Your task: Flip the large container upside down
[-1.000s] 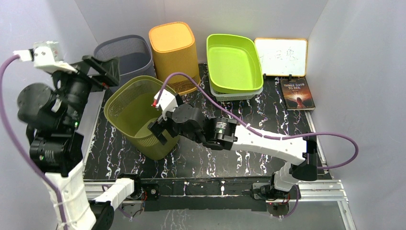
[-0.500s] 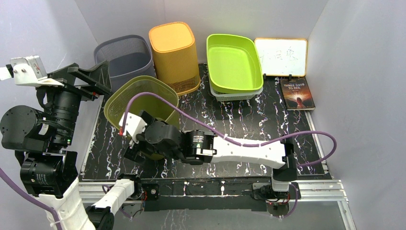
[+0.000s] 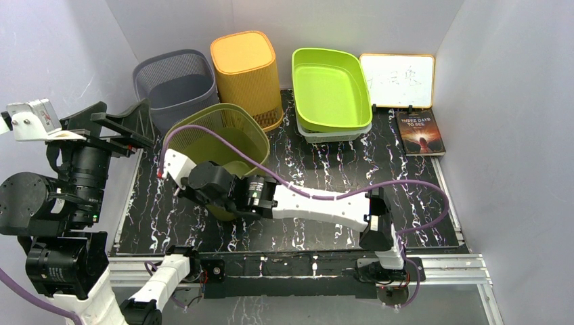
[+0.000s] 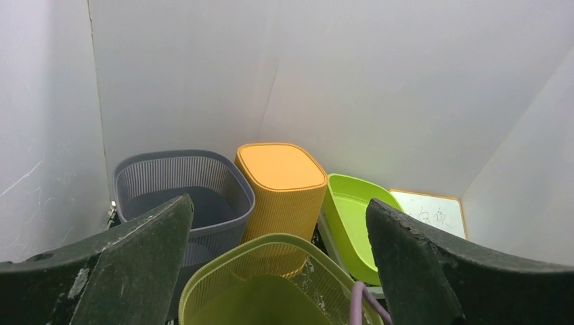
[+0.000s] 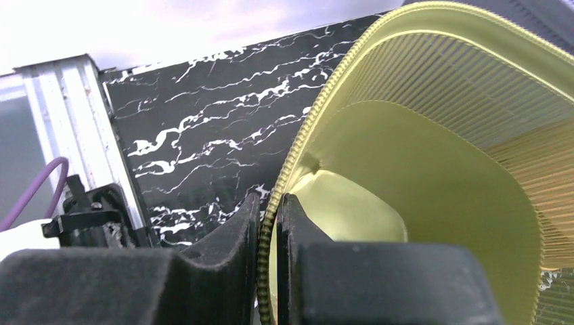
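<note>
The large container is an olive-green ribbed basket [image 3: 218, 133], mouth up, at the left middle of the black marbled table. My right gripper [image 5: 269, 203] is shut on its near rim, one finger inside and one outside the wall [image 5: 420, 176]. In the top view the right wrist [image 3: 203, 184] covers that part of the rim. My left gripper [image 3: 135, 125] hangs open at the far left, above and clear of the basket [image 4: 271, 291], with nothing between its fingers [image 4: 135, 257].
A grey basket [image 3: 174, 81] and an upside-down orange container [image 3: 245, 68] stand right behind the olive one. Stacked lime tubs [image 3: 330, 84], a whiteboard [image 3: 398, 80] and a book [image 3: 421, 132] lie at the back right. White walls close in three sides.
My right arm swung from the basket's right side round to its near-left rim and its jaws closed there. The basket shifted slightly back and right. The left arm drew back leftward.
</note>
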{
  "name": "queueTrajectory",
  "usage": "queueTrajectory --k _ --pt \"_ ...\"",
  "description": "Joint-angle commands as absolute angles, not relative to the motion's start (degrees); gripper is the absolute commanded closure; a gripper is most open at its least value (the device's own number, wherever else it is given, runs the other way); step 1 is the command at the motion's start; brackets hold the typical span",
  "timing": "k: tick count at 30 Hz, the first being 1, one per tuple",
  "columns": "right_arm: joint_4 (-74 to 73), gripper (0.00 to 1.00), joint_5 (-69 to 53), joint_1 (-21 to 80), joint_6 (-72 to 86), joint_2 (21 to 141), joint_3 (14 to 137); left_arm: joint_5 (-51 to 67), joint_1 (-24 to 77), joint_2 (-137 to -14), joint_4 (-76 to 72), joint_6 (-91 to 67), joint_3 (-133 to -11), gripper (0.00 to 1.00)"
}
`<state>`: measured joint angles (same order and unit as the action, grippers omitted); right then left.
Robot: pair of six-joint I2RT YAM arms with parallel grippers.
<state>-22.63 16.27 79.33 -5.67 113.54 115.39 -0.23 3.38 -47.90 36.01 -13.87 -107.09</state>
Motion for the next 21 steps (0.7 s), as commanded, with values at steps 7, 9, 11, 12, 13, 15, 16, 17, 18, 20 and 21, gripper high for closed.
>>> queueTrajectory --k 7,9,11,12,13,15,16,17,18,20,21 --pt "-18.0 1.0 13.5 77.5 3.3 105.7 114.6 -1.2 3.2 -47.8 35.7 -13.0 -108.2 0.02" --pt "-11.4 1.0 10.4 76.7 7.6 101.0 110.0 -1.1 3.2 -47.9 35.5 -13.3 -108.7 0.02" --pt "-1.8 1.0 8.3 75.4 12.9 94.5 101.5 -1.0 3.2 -48.0 35.5 -13.6 -109.4 0.02" --pt "3.2 1.0 7.7 74.5 15.9 91.3 97.2 -0.8 3.2 -48.1 35.6 -13.8 -109.8 0.02" --pt "8.8 1.0 7.0 73.7 18.8 88.2 92.8 -0.6 3.2 -48.2 35.6 -13.9 -110.1 0.02" --pt "17.7 1.0 8.2 71.7 23.9 83.1 84.8 -0.4 3.2 -48.6 36.0 -14.1 -110.9 0.01" --pt "21.0 1.0 9.2 71.0 25.9 80.8 81.4 -0.2 3.2 -48.8 36.1 -14.2 -111.3 0.02" --pt "24.2 1.0 10.2 70.4 27.6 78.9 77.8 0.0 3.2 -48.9 36.2 -14.2 -111.7 0.02" --pt "27.7 1.0 10.9 69.7 29.5 77.0 74.4 0.0 3.2 -49.0 36.3 -14.3 -112.0 0.02" --pt "34.0 1.0 12.1 68.2 33.2 73.9 67.5 0.2 3.2 -49.1 36.5 -14.5 -112.6 0.02" --pt "36.2 1.0 13.1 67.7 35.2 72.6 64.8 0.4 3.2 -49.2 36.6 -14.4 -112.9 0.02"
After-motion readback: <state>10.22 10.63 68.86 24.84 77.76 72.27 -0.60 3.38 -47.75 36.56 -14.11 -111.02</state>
